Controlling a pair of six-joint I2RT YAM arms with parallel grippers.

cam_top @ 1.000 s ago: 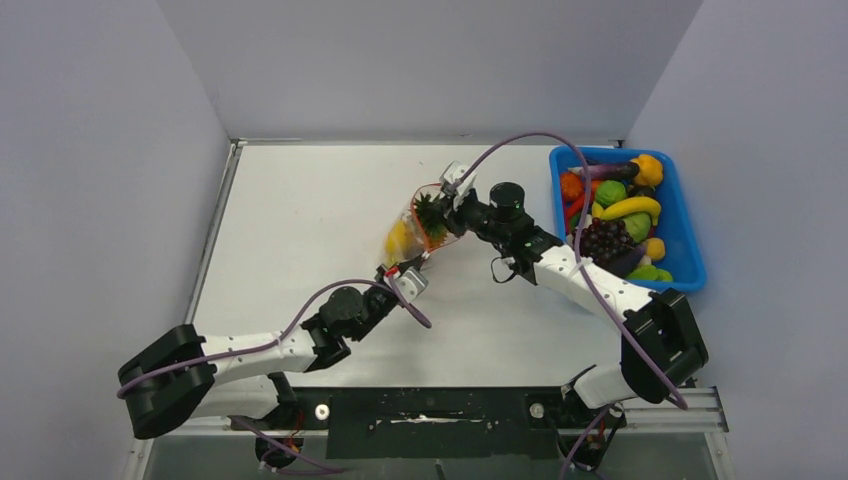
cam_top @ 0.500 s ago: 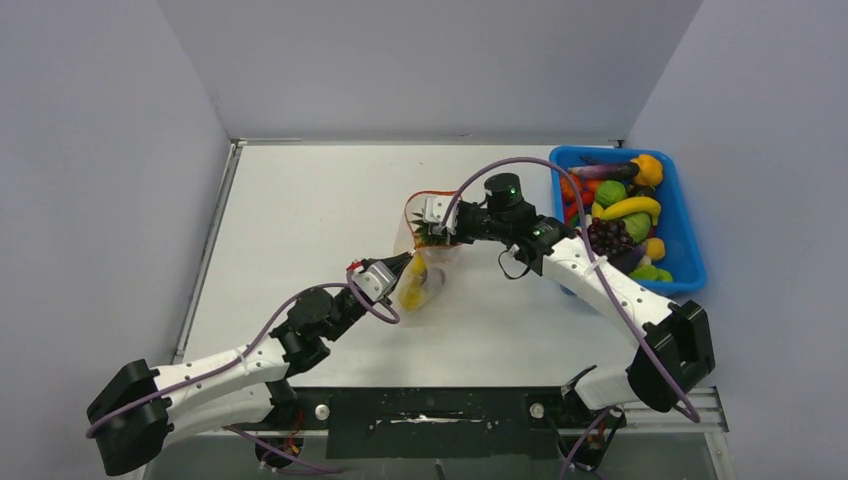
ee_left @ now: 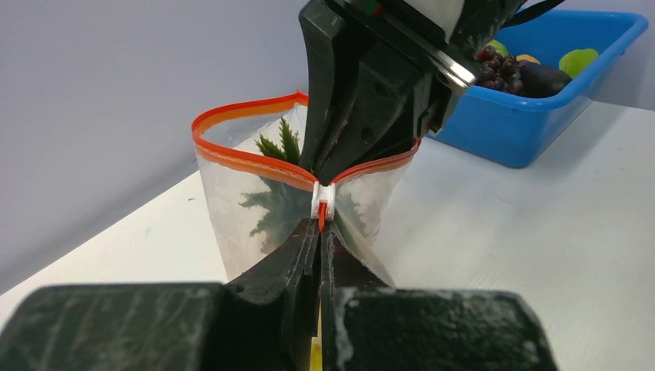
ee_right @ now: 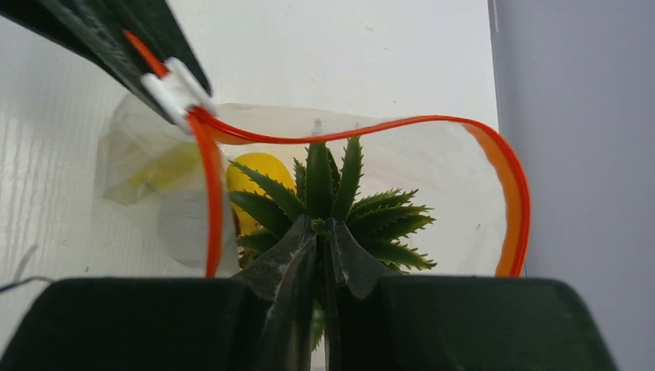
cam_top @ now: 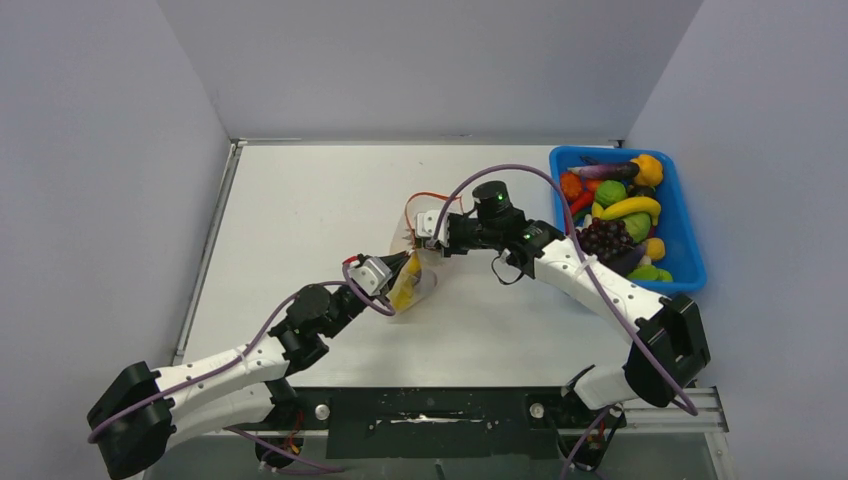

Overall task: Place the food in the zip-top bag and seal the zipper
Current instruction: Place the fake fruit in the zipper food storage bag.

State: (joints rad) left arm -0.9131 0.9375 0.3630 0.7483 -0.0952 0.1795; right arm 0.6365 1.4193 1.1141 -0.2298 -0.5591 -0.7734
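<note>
The clear zip-top bag (cam_top: 417,284) hangs between my two grippers, its mouth open in a loop. The red zipper (ee_right: 511,185) runs round the mouth, with a white slider (ee_left: 323,200) at one corner. My left gripper (ee_left: 320,230) is shut on the bag's edge just below the slider. My right gripper (ee_right: 323,229) is shut on the green crown of the pineapple (ee_right: 328,193) and holds it inside the bag's mouth. A yellow banana (ee_right: 261,173) lies inside the bag behind the crown. From above, the left gripper (cam_top: 400,268) sits just near of the right gripper (cam_top: 420,236).
A blue bin (cam_top: 691,245) stands at the right edge of the table with several toy foods, among them a banana (cam_top: 628,207) and purple grapes (cam_top: 604,238). It also shows in the left wrist view (ee_left: 533,116). Grey walls close the back and both sides.
My right gripper has moved nearer with the pineapple, keeping it in the bag's mouth. My left gripper has risen a little with the bag's edge.
</note>
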